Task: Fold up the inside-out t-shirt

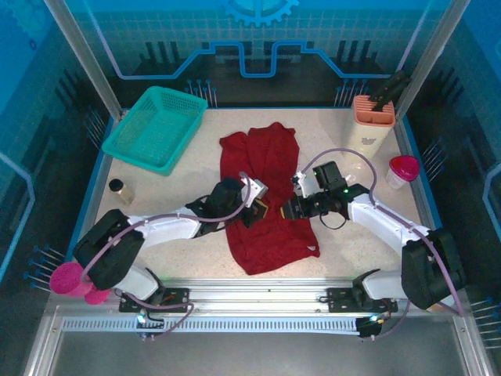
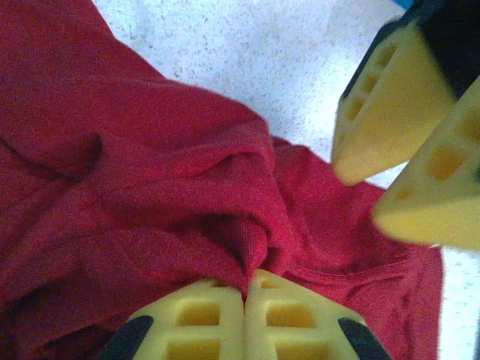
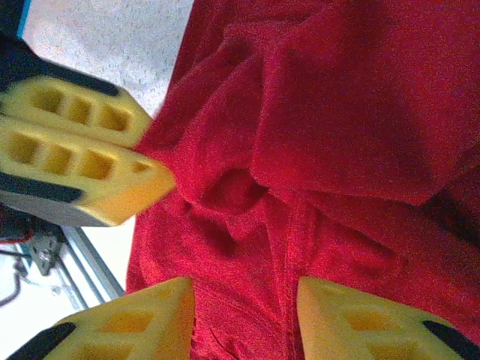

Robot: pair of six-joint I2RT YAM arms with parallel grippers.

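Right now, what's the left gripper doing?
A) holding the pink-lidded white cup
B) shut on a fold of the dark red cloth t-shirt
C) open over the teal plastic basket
B: in the left wrist view the left gripper has its jaws pressed together, with a raised ridge of the dark red cloth t-shirt pinched at their tips.

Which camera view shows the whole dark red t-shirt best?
The top external view. There the t-shirt lies crumpled in the middle of the table, and nearly its full outline is visible. The left wrist and right wrist views are very close: they give folds and a part of its edge, not the shape.
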